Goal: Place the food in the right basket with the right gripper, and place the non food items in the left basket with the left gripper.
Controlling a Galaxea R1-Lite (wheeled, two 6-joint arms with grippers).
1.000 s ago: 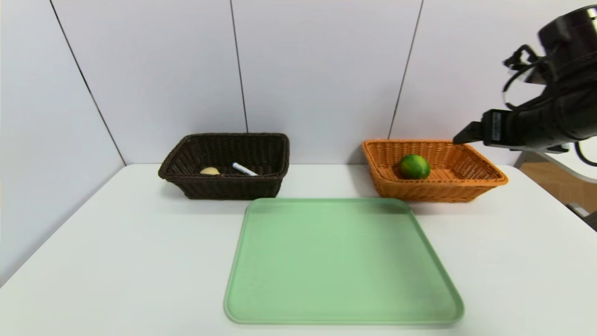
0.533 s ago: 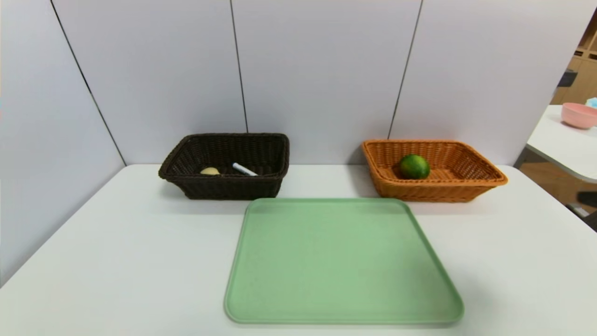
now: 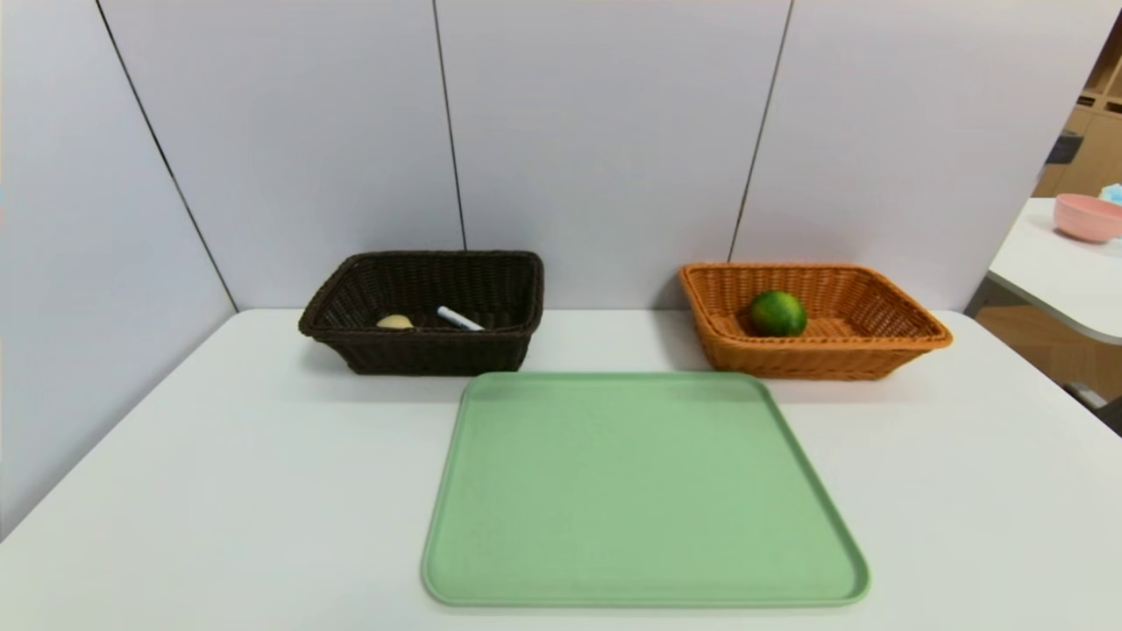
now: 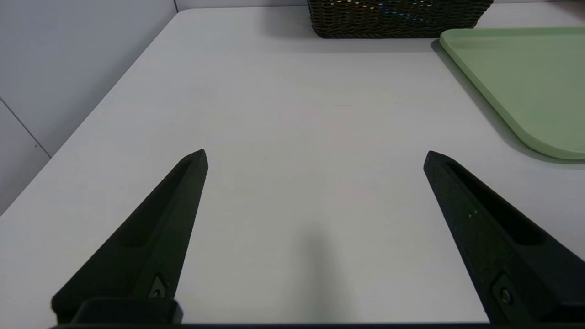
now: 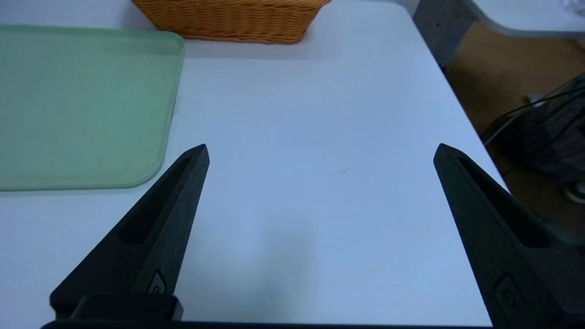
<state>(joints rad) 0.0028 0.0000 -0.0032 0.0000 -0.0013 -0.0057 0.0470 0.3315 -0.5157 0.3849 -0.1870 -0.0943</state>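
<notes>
White surface (image 3: 263, 491) backed by pale panels (image 3: 605, 131); green tray (image 3: 649, 491) laid centrally. Rel. to tray: dark basket (image 3: 438, 355) set behind, toward its left; orange basket (image 3: 806, 359) behind, toward its right, w/ green fruit (image 3: 777, 314) held inside. Pink bowl (image 3: 1087, 217) seen on another table (image 3: 1065, 272), beyond tray's right side. In dark basket, white marker (image 3: 460, 319) and pale rounded item (image 3: 394, 322) part-hidden by rim. L gripper (image 4: 315, 157) and R gripper (image 5: 322, 148) placed over surface, left and right of tray resp.; both opened wide, nothing gripped; both cut off in wrist views.
</notes>
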